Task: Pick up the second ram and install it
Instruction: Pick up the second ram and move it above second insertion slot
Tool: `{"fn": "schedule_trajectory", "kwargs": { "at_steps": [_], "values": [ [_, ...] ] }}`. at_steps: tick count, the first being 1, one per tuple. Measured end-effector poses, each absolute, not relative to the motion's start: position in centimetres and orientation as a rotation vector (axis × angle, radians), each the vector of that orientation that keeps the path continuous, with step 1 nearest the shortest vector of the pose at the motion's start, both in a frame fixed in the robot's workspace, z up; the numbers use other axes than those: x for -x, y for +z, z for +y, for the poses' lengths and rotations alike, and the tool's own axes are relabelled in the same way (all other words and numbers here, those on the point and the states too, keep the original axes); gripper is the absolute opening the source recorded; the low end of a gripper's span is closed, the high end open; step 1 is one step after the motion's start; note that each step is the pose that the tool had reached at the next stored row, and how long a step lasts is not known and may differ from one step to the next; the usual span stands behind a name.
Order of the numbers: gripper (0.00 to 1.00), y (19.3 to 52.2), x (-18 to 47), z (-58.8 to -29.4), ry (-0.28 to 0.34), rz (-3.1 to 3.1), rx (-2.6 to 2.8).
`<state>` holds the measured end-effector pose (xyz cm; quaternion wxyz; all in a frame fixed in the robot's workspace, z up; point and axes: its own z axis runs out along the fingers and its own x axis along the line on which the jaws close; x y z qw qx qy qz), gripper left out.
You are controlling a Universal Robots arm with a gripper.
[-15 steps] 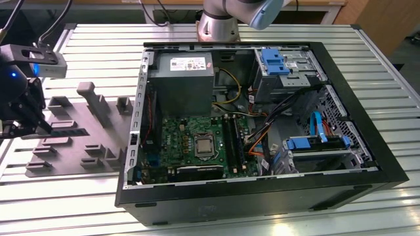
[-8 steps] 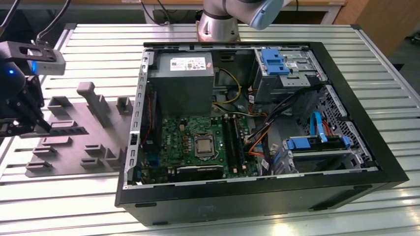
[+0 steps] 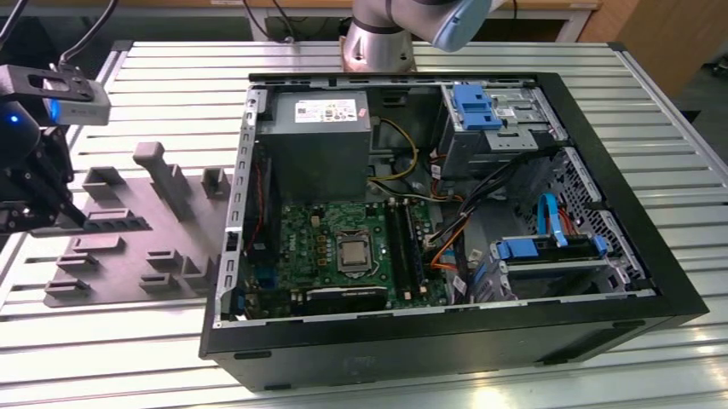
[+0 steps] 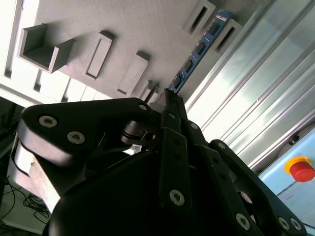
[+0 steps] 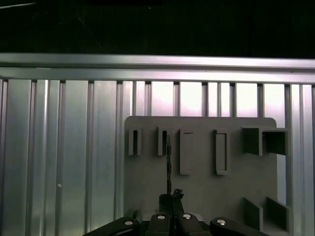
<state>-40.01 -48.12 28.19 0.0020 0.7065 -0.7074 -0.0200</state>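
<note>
Second ram, the long thin blue memory stick with a row of black chips, sits at the tip of the black end effector, whose fingers look closed on its near end. In the exterior view the end effector hangs at the far left, over the grey moulded plastic tray on the slatted metal counter. The stick's long axis runs straight out from the fingertips, away from the arm and across the tray. In the first wrist view it shows edge-on as a thin dark line, reaching from the end effector toward one of the tray's narrow slots. It has cleared the tray and does not rest in it.

Moving right in the exterior view, the open black computer case lies well apart from the stick. The green motherboard lies inside it, with the dark memory slots just beside the processor. Those slots run roughly top to bottom in that view, so their long axis seems to sit crosswise to the stick's.
</note>
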Motion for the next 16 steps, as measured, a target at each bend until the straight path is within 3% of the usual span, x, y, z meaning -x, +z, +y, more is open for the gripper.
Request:
{"fn": "schedule_trajectory", "kwargs": {
  "at_steps": [16],
  "values": [
    [0.11,29.4,40.0,-48.1,-0.059,-2.221,-2.218]
  ]
}}
